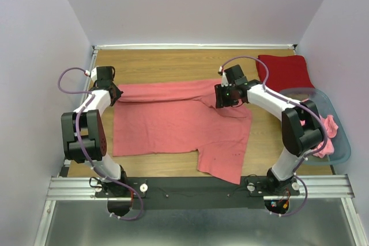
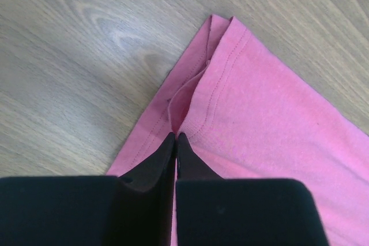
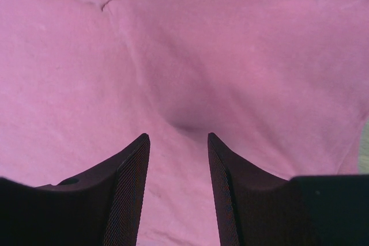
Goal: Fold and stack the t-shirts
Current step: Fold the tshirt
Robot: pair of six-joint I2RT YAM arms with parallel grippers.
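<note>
Your left gripper (image 2: 175,142): jaws pressed together, pinching hemmed corner of salmon-pink tee (image 2: 259,125); cloth puckers right at tips, bare wood table (image 2: 86,56) ahead and left of them. Your right gripper (image 3: 176,137): jaws apart, nothing held, same tee under both fingers, dimple in cloth just ahead of gap. Top view: tee partly folded btwn grippers, far side turned over in a strip. Folded red tee (image 1: 284,72) beyond right jaws, by far corner; grey-blue basket (image 1: 343,142) w/ pink cloth (image 1: 330,126) beside right arm
</note>
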